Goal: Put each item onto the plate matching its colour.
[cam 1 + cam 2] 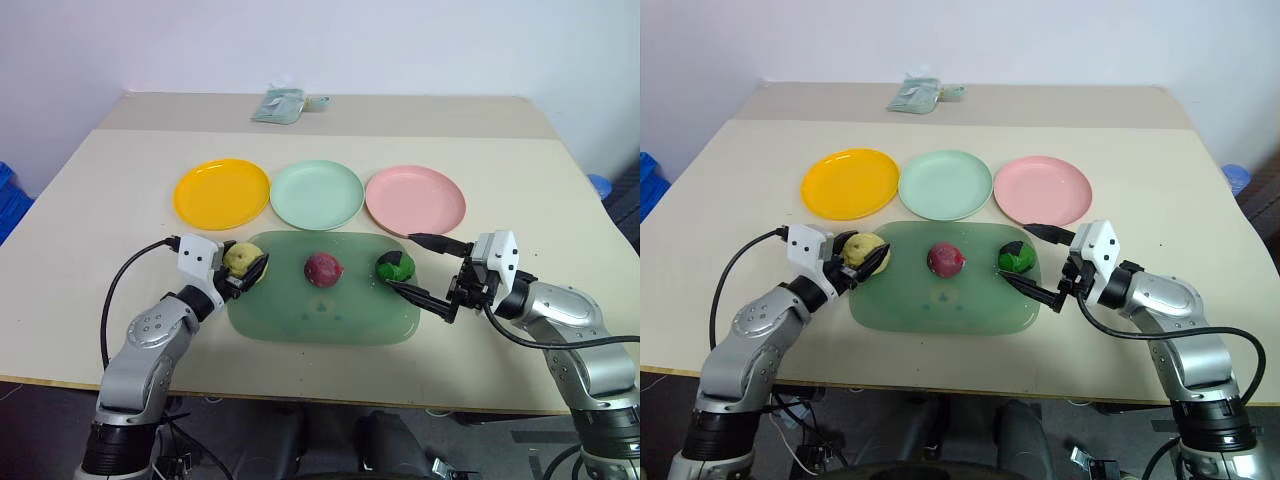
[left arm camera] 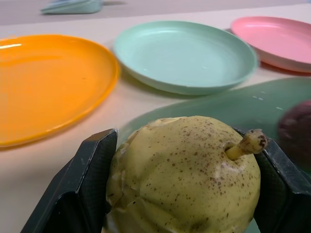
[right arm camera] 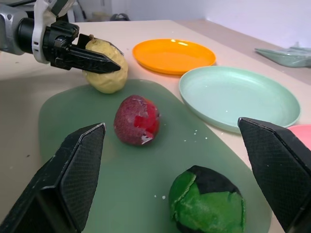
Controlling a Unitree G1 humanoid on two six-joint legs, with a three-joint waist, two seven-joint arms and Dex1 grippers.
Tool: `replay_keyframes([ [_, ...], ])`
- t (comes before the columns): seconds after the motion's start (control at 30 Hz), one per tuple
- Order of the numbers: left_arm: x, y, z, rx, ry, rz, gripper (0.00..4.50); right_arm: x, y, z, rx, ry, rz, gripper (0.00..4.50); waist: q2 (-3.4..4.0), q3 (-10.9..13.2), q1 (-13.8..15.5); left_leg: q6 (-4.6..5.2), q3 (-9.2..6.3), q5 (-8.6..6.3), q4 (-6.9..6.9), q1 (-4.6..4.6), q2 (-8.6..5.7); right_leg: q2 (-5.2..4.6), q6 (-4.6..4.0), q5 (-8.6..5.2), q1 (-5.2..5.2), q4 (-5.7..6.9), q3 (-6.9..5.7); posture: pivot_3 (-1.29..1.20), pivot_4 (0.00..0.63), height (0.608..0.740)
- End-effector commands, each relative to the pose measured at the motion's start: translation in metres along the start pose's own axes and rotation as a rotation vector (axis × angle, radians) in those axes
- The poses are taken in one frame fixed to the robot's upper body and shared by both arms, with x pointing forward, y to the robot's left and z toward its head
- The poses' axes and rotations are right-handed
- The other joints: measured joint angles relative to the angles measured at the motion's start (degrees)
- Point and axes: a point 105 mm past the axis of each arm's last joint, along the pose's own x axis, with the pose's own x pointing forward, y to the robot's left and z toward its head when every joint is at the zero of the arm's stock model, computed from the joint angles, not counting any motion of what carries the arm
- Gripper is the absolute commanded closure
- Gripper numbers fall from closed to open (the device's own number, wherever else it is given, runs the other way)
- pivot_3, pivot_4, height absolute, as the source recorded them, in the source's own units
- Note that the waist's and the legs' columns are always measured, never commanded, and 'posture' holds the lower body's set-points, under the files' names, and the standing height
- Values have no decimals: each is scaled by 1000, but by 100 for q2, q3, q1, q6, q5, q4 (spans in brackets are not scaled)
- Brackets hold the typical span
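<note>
From my station I see a pale beige counter (image 1: 90, 200) filling most of the frame, with a seam running across its upper part where a second panel begins. On it, at lower centre, lies a translucent green rounded-rectangle board (image 1: 320, 315). At the top centre, on the far panel, sits a crumpled greenish packet (image 1: 280, 105). A plain white wall (image 1: 400, 40) runs across the top. Something blue (image 1: 12, 200) pokes in at the left edge, and another blue object (image 1: 598, 185) at the right edge.

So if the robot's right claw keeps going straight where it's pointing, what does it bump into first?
Most likely the green-and-black ball: it sits right ahead of the open right gripper, between its two fingers, on the green board.
</note>
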Motion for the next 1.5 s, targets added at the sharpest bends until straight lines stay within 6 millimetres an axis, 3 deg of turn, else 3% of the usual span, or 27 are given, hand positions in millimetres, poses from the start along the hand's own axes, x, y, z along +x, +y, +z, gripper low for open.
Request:
replay_keyframes([
  [0.03, 0, 8, 16, 17, -66, 38, 1439, 2, -2, 16, -36, -49, -15, 0, -1, 0, 4, -22, 0, 13, 0, -2, 0, 0, 0, 0, 0, 0, 0, 0, 150, 740],
  [0.17, 3, 17, 25, 2, -101, 92, 1439, 5, -4, 18, -29, -53, -27, 0, -1, 1, 6, -21, 0, 12, 1, -3, 0, 0, 0, 0, 0, -1, 0, 0, 150, 740],
  [0.43, 20, 56, 55, 4, -193, 291, 1439, 14, -19, 21, -15, -62, -90, 0, -3, 2, 5, -26, 1, 16, 2, -9, -1, 1, 1, 1, -8, 1, 0, 0, 150, 740],
  [0.63, 44, 84, 61, 32, -196, 453, 1439, 19, -26, 22, -3, -65, -135, 0, -6, 3, 5, -28, 0, 17, 5, -12, -3, 1, 3, 2, -11, 4, 0, 0, 150, 740],
  [0.83, 82, 93, 65, 1, -211, 513, 1439, 25, -34, 22, -4, -68, -174, 0, -10, 3, 13, -29, 0, 18, 12, -21, -6, 1, 7, 4, -18, 6, -1, 0, 150, 740],
  [0.97, 97, 97, 61, -48, -199, 519, 1439, 28, -38, 22, -6, -68, -186, 0, -11, 4, -27, -28, 0, 18, 19, -33, -7, 1, 11, 6, -27, 7, -2, 0, 150, 740],
  [1.03, 104, 93, 57, -53, -189, 473, 369, 29, -39, 22, -9, -67, -193, 0, -11, 4, -66, -28, 3, 18, 23, -40, -7, 1, 12, 7, -37, 12, 0, 0, 150, 740],
  [1.07, 105, 92, 56, -41, -184, 469, 56, 30, -40, 22, -10, -66, -194, 0, -11, 4, -94, -28, 3, 19, 23, -40, -7, 1, 12, 7, -39, 13, 0, 0, 150, 740],
  [1.3, 90, 96, 61, -52, -260, 488, 56, 33, -42, 18, 1, -27, -213, 0, -12, 4, -182, -28, 2, 19, 28, -42, -6, 1, 12, 7, -43, 21, 0, 0, 150, 740],
  [1.5, 42, 66, 79, 36, -394, 248, 56, 49, -36, 20, 69, -14, -176, 0, -10, 3, -311, -29, 5, 19, 26, -42, -3, 0, 10, 7, -48, 26, 5, 0, 150, 740],
])
